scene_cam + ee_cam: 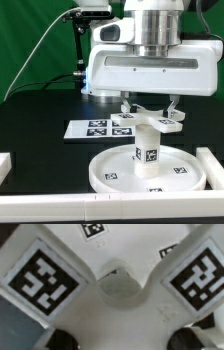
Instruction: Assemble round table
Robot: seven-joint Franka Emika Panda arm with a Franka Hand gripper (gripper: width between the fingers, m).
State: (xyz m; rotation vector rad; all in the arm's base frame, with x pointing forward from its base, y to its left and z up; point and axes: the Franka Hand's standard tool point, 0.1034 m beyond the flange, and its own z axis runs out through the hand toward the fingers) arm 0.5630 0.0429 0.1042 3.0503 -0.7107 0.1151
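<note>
Near rail: a white edge rail [110, 207] runs along the near edge of the black surface [40, 115].
Side rails: a white block [5, 166] sits at the exterior view's left edge, and a white rail [211, 168] stands on the exterior view's right, just beside the disc.
Disc: the round rimmed disc [110, 172] lies flat on the surface at near centre, with small tags on its face.
Leg: the short cylindrical leg [147, 150] stands upright at the middle of the disc, a tag on its near side.
Base: the cross-shaped base [152, 121] sits level at the top of the leg, directly under the hand; whether it rests fully on the leg cannot be told. In the wrist view its tagged arms [45, 277] spread either side of a rounded notch [124, 286].
Hand: the hand [148, 107] hangs straight above the leg, its fingers [126, 105] flanking the base on either side. It appears to be grasping the base, though contact at the pads is not clear.
Marker board: the marker board [95, 128] lies flat on the surface beyond the disc, partly behind the base.
Backdrop: a green curtain [35, 40] stands behind the whole scene.
</note>
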